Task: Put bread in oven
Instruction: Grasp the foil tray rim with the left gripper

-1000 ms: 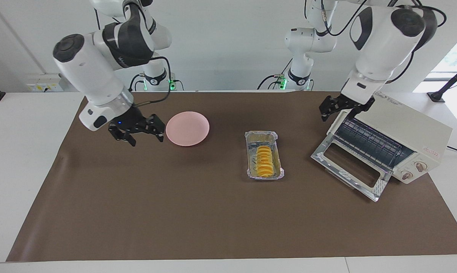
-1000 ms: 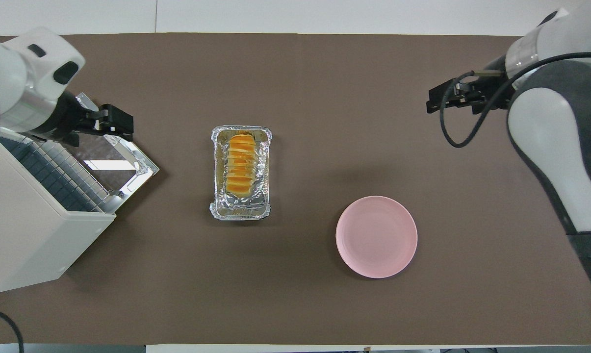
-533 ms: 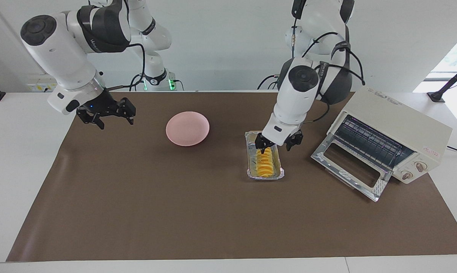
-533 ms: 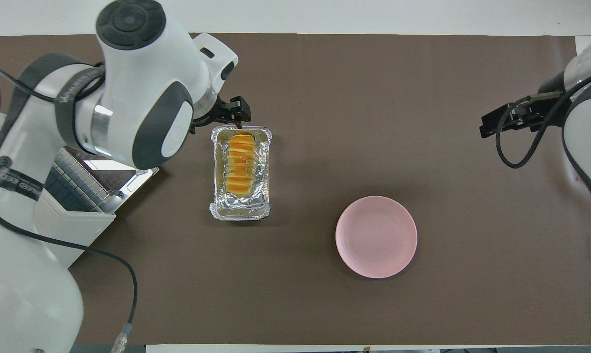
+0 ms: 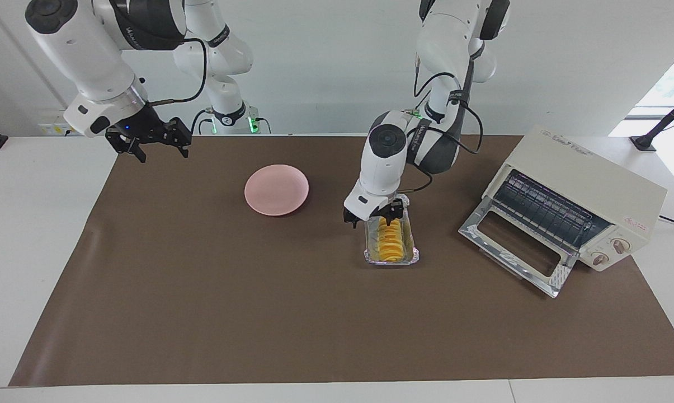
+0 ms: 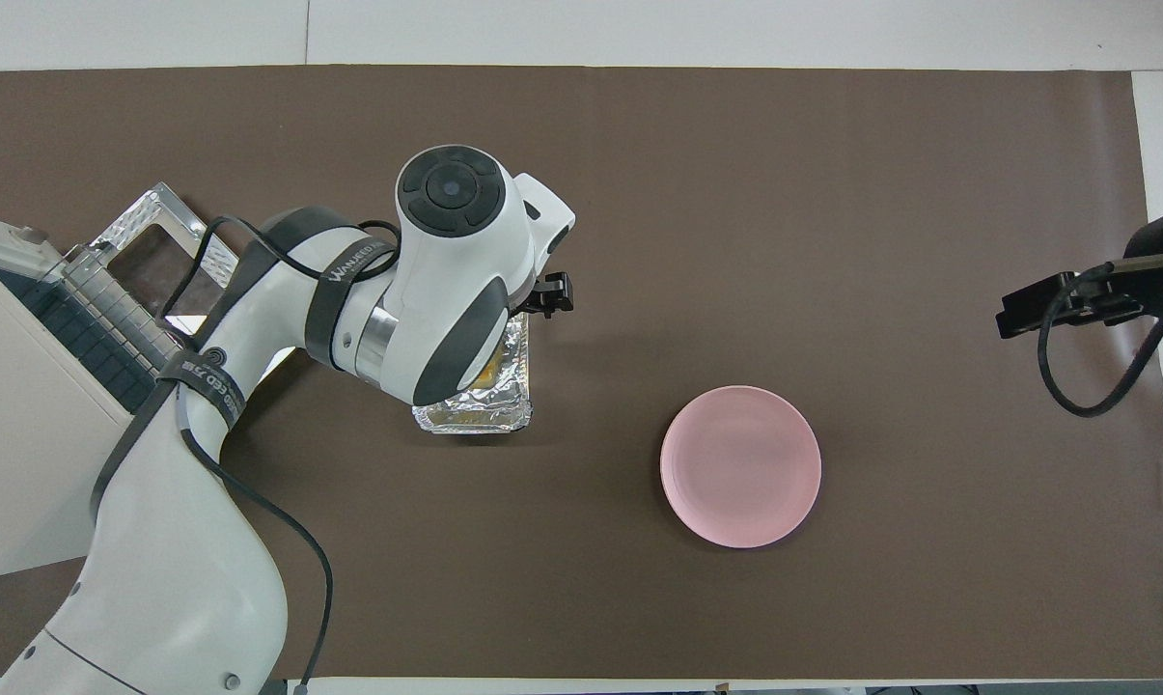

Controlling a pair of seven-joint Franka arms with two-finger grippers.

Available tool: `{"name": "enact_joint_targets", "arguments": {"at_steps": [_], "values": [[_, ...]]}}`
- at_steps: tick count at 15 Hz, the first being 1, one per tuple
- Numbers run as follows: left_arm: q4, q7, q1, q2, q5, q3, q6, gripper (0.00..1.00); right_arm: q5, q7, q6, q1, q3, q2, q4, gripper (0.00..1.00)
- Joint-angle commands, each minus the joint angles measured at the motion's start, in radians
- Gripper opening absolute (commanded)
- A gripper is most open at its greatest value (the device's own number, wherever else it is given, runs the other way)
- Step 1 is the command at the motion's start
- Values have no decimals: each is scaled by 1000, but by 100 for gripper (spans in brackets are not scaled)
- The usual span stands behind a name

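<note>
- The bread [image 5: 391,240], a ridged golden-yellow loaf, sits inside the foil tray [image 5: 408,256] about mid-table, between the pink plate [image 5: 276,189] and the oven [image 5: 578,200].
- The left gripper [image 5: 371,216] is above the middle of the tray, one finger over the bread and the other hanging off the tray's plate-side edge. Fingers look spread and they aren't pinching anything.
- From overhead the left arm's big white wrist covers most of the tray; only a corner of foil [image 6: 504,410] and the gripper's black tip [image 6: 546,294] show.
- The oven sits at the left arm's end of the table with its glass door [image 5: 517,247] dropped flat open and the wire rack [image 5: 543,210] showing. The bread isn't in it yet.
- The right gripper [image 5: 149,138] waits up in the air over the brown mat near its side edge at the right arm's end, fingers spread, holding nothing.
- The pink plate lies flat on the mat, well apart from the tray.
</note>
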State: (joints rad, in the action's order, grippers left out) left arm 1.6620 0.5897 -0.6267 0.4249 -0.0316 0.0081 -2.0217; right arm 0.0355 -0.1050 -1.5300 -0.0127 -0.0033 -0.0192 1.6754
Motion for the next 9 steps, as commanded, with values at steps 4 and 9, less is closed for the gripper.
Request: {"name": "enact_joint_targets", "arguments": {"at_steps": [4, 9], "values": [[78, 35, -13, -35, -7, 13, -48, 60, -16, -33, -18, -50, 19, -18, 26, 100], [91, 47, -30, -35, -7, 13, -52, 41, -54, -33, -21, -49, 29, -13, 3, 100]]}}
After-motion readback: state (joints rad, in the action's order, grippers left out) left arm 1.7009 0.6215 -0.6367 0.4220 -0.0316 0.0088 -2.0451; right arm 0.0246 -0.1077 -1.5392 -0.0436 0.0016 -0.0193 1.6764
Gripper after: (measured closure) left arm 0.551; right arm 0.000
